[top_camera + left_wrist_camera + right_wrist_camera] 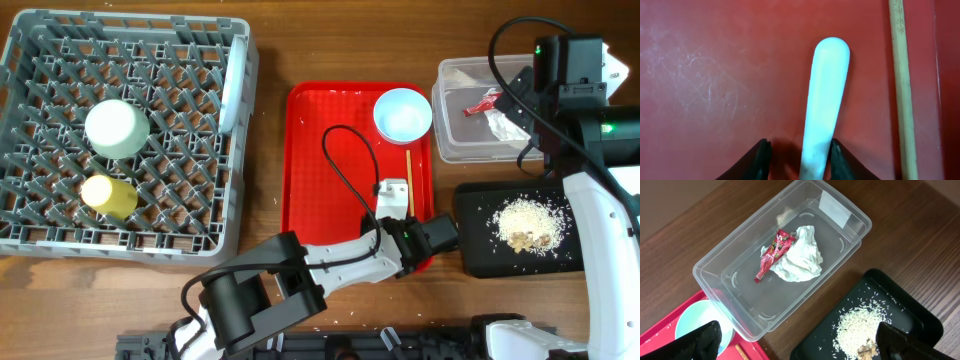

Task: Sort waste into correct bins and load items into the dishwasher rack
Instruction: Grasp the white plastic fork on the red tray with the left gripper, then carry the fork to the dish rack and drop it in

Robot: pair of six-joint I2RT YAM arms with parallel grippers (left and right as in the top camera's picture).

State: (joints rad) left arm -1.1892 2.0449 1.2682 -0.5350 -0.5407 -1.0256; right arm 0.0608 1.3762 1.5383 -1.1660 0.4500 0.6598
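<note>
On the red tray point(715, 75) lies a white fork point(822, 100), handle away from me, beside a wooden chopstick point(902, 90). My left gripper point(799, 155) straddles the fork's handle. Its right finger touches the handle and its left finger stands off with a gap, and it is closing. High over the bins my right gripper point(800, 342) hangs wide open and empty. A red wrapper point(772, 255) and a white napkin point(800, 255) lie in the clear tub point(715, 275). Rice scraps point(860, 325) sit in the black tray point(910, 305).
The grey rack point(30, 230) at the left holds an upturned green bowl point(117, 128), a yellow cup point(108, 196) and a white plate point(231, 90) on edge. A light blue bowl point(402, 113) sits at the red tray's far right corner. A black cable point(345, 165) loops over the tray.
</note>
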